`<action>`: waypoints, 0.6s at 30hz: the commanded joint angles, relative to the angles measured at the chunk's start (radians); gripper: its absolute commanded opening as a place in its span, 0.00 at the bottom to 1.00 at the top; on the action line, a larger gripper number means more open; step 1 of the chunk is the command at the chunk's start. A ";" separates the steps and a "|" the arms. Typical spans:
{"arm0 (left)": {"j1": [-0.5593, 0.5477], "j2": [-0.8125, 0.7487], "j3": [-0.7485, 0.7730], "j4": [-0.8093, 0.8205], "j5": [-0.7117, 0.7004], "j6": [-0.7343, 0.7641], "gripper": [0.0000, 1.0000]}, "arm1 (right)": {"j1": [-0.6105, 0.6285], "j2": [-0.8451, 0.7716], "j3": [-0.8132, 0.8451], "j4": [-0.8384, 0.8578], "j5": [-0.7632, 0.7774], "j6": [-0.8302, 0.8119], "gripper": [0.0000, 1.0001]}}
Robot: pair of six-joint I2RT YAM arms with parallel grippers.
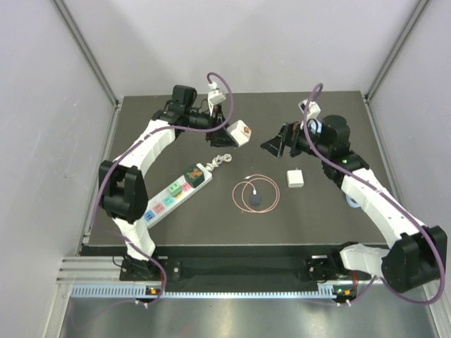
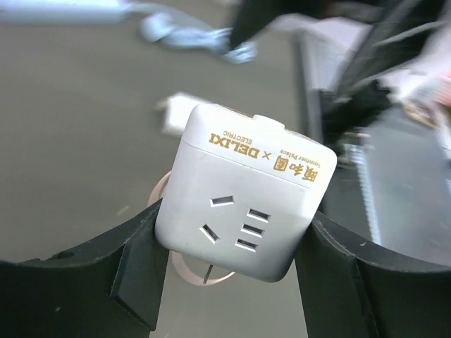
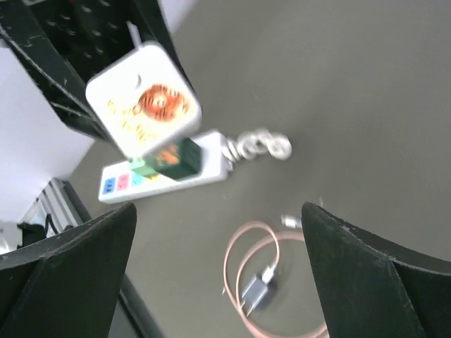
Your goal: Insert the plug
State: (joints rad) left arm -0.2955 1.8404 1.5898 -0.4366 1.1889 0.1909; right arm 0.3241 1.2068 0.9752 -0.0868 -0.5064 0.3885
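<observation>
At the far left we see a long white plastic power strip [image 1: 176, 193] with coloured sockets lying flat on the dark table [image 1: 317, 218]. Beyond its far end, the left gripper [image 1: 234, 134] is clenched on the plug, a white plastic cube adapter [image 2: 246, 204] with gold lettering, apart from the strip. A coiled pink cable [image 1: 257, 193] and a small white square charger [image 1: 294, 179] lie mid-table. The right gripper [image 1: 280, 144] is spread wide, grasping nothing.

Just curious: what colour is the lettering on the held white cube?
Gold lettering on the cube, clearest in the left wrist view.
</observation>
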 commanded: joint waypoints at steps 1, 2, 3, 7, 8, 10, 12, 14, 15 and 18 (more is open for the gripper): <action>-0.031 -0.082 -0.019 0.085 0.300 -0.022 0.00 | -0.003 -0.111 -0.090 0.347 -0.158 -0.057 1.00; -0.040 -0.096 -0.019 0.084 0.314 -0.028 0.00 | -0.003 -0.140 -0.124 0.496 -0.175 -0.062 1.00; -0.059 -0.122 -0.019 0.084 0.324 -0.031 0.00 | -0.005 -0.147 -0.160 0.540 -0.187 -0.082 1.00; -0.093 -0.164 -0.039 0.149 0.342 -0.141 0.00 | -0.005 -0.165 -0.173 0.588 -0.346 -0.275 1.00; -0.103 -0.168 -0.047 0.160 0.369 -0.163 0.00 | -0.005 -0.179 -0.181 0.611 -0.436 -0.330 1.00; -0.120 -0.188 -0.062 0.165 0.394 -0.186 0.00 | -0.005 -0.196 -0.207 0.625 -0.504 -0.381 1.00; -0.149 -0.211 -0.094 0.200 0.409 -0.221 0.00 | -0.002 -0.199 -0.236 0.706 -0.604 -0.445 1.00; -0.171 -0.230 -0.137 0.372 0.417 -0.362 0.00 | -0.003 -0.188 -0.245 0.796 -0.664 -0.447 1.00; -0.180 -0.249 -0.184 0.442 0.419 -0.463 0.00 | 0.000 -0.185 -0.236 0.815 -0.682 -0.444 1.00; -0.212 -0.285 -0.249 0.643 0.428 -0.583 0.00 | 0.000 -0.171 -0.201 0.841 -0.762 -0.444 1.00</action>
State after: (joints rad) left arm -0.4824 1.6363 1.3830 -0.0952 1.4483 -0.1993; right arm 0.3248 1.0302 0.7334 0.6067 -1.1011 0.0071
